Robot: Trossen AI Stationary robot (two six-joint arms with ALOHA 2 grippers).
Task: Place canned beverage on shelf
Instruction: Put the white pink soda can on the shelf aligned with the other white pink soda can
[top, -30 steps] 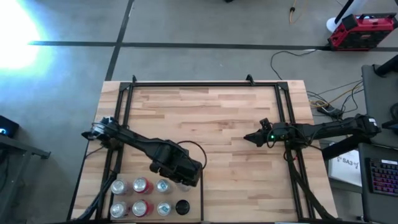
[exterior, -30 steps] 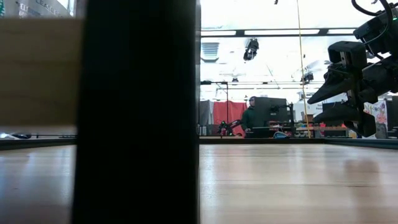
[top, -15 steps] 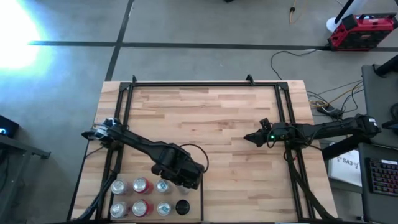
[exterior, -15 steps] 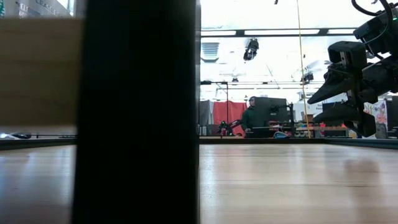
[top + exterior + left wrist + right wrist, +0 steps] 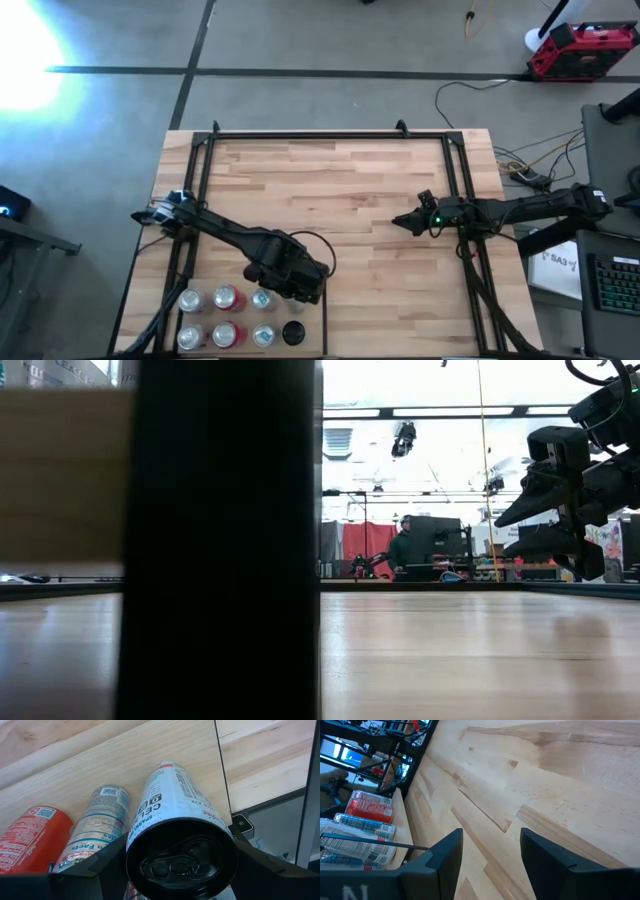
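Eight cans stand grouped at the near left corner of the shelf (image 5: 350, 200), the large light butcher-block board framed by black metal rails. Left gripper (image 5: 180, 865) is right there, its fingers (image 5: 95, 867) open around a white slim beverage can (image 5: 172, 810), black top facing the wrist camera. Beside it a silver-labelled can (image 5: 97, 827) and a red can (image 5: 27, 837) stand on the wood. Further across, right gripper (image 5: 398, 221) hovers over the board's right side, fingers apart, gripping nothing. Beyond the table, a person (image 5: 402, 550) shows in the room.
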